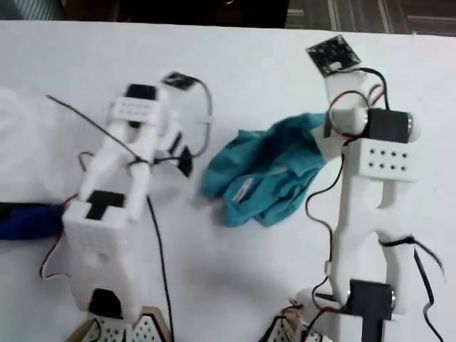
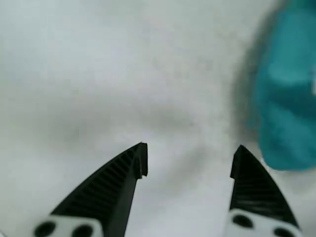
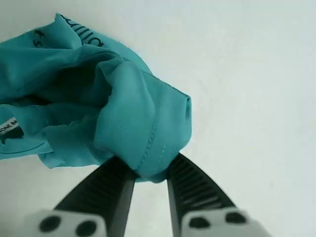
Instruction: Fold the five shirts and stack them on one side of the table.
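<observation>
**Station check, left to right.**

1. Far left edge, high view: a piece of dark blue fabric (image 1: 21, 219) lies on the white table (image 1: 214, 278) beside the left arm and is cut off by the frame. I judge it may be another of the shirts. I cannot tell whether it is folded.

2. Left gripper (image 2: 190, 154): the black ribbed claw is spread wide with nothing between the fingers and bare table beneath. It hangs just beside the shirt's left border, apart from the cloth. I read this as a waiting post, placed to take that edge once the garment opens out.

3. Centre: the crumpled teal cotton shirt (image 1: 260, 178) sits in a loose bunched heap between the two arms, with a white label showing among the creases. It is neither flat nor folded.

4. Right gripper (image 3: 148, 174): the claw is pinching a stitched hem of the teal shirt, and cloth bulges out above the fingers. In the high view this grip is at the heap's upper right end, against the arm's wrist. A hem is a sound hold because it gives me a firm edge to draw the garment out by.

**Judgement:** work on this shirt is at an early stage, and it needs spreading before any fold.

**Risk:** the pinch may have caught more than one layer, in which case the heap would drag as a lump rather than open.
</observation>
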Controlling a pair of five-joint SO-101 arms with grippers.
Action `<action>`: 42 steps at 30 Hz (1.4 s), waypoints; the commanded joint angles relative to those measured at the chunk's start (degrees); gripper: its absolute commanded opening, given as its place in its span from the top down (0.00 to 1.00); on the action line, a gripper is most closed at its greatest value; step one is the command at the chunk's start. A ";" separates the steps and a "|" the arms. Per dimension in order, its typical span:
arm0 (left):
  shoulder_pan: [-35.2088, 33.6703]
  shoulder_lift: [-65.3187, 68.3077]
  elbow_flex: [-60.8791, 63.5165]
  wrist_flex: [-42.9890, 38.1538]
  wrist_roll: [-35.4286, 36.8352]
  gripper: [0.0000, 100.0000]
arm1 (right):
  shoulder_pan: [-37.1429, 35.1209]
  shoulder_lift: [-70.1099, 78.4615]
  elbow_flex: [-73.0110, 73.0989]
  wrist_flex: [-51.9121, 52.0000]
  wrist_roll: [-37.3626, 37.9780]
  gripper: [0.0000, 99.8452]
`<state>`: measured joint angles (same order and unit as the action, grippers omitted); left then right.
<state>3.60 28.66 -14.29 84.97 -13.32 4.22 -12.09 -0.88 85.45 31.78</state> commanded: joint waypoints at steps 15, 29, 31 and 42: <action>13.89 -0.97 0.66 2.29 5.19 0.71 | 2.42 0.57 -0.26 -1.10 0.70 0.98; 16.44 -0.26 -4.70 4.66 5.27 0.71 | 2.33 0.57 -0.26 -1.10 0.70 0.98; 16.44 -0.26 -3.03 1.85 5.27 0.71 | 2.33 0.57 -0.26 -1.10 0.70 0.98; 16.00 -0.26 9.98 -11.96 5.19 0.72 | 2.33 0.57 -0.18 -1.10 0.70 0.98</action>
<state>19.43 28.66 -5.41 75.74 -8.40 6.33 -11.47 -0.88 85.36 32.22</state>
